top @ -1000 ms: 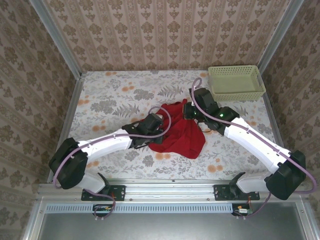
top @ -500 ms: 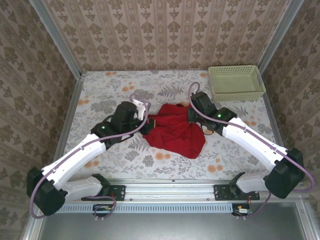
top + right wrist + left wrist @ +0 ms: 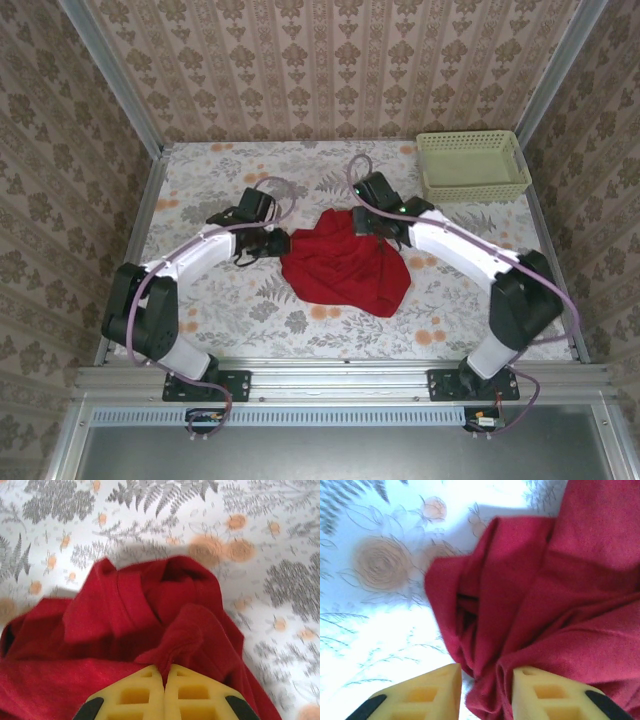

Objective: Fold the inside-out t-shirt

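Inside-out t-shirt (image 3: pixel 345 270) bunched mid table (image 3: pixel 250 312); L jaws parted astride left edge, R jaws pinch far edge; basket (image 3: pixel 475 190) well apart.

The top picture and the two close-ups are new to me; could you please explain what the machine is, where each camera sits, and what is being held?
These are two white robot arms bolted at the near edge of a flowered table, each ending in a two-finger pincer. The wide picture comes from a fixed camera above and behind them; each close-up comes from a camera on one wrist. On the table lie a crumpled red t-shirt and, far right, a pale basket. The right pincer is shut on a bunch of the t-shirt. The left pincer is open, with a fold of cloth in its gap.
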Controlling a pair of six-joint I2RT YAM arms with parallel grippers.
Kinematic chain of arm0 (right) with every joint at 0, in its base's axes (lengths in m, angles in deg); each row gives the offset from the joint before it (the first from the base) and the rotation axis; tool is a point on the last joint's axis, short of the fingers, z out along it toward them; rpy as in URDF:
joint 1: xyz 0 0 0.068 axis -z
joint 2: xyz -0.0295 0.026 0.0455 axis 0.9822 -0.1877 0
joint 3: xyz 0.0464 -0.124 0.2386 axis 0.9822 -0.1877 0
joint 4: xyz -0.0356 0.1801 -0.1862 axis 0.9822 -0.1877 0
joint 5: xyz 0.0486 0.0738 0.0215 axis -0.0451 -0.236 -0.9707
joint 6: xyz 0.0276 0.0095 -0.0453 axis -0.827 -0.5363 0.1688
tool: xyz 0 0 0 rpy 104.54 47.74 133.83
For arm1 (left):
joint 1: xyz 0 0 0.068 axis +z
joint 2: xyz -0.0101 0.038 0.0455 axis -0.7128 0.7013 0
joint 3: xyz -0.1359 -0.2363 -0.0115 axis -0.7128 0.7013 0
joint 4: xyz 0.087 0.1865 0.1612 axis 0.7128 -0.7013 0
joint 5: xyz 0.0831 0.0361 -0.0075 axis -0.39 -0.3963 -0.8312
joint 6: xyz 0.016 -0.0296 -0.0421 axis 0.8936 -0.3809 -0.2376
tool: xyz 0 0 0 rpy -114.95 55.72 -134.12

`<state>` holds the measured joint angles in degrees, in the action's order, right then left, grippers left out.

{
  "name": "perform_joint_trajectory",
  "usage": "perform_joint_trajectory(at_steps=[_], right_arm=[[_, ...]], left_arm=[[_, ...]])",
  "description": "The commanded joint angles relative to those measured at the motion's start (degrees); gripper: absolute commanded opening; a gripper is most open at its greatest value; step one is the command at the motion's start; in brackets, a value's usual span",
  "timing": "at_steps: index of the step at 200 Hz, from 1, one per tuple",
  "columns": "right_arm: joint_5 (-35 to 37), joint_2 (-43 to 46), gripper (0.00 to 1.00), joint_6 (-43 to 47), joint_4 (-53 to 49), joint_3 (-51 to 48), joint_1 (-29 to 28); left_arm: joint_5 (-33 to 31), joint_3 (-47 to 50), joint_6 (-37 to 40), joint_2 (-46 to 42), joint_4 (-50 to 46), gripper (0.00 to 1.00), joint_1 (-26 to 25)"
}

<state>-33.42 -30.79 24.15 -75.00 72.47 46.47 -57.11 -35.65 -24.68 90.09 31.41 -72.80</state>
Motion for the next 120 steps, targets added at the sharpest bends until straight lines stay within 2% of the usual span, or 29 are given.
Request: perform_joint_trajectory(at_steps=[1, 24, 43, 120], right_arm=[[-1.0, -3.5, 0.0, 2.6, -0.1, 6.4, 1.7], [-3.1, -4.1, 0.0, 3.0, 0.6, 7.3, 1.7], [-4.4, -2.9, 0.0, 2.2, 1.9, 6.2, 1.6], [-4.0, -1.7, 0.0, 3.1, 2.2, 5.9, 2.0]], left_arm=[[-10.0, -3.3, -1.0, -5.4, -5.2, 0.44, -4.7], [-9.7, -1.4, -1.1, -9.5, -1.5, 0.46, -12.7], [-6.8, -0.6, -1.8, -8.7, 2.8, 0.46, -16.2], [-6.0, -6.9, 1.8, 6.1, 3.1, 0.44, -17.0]])
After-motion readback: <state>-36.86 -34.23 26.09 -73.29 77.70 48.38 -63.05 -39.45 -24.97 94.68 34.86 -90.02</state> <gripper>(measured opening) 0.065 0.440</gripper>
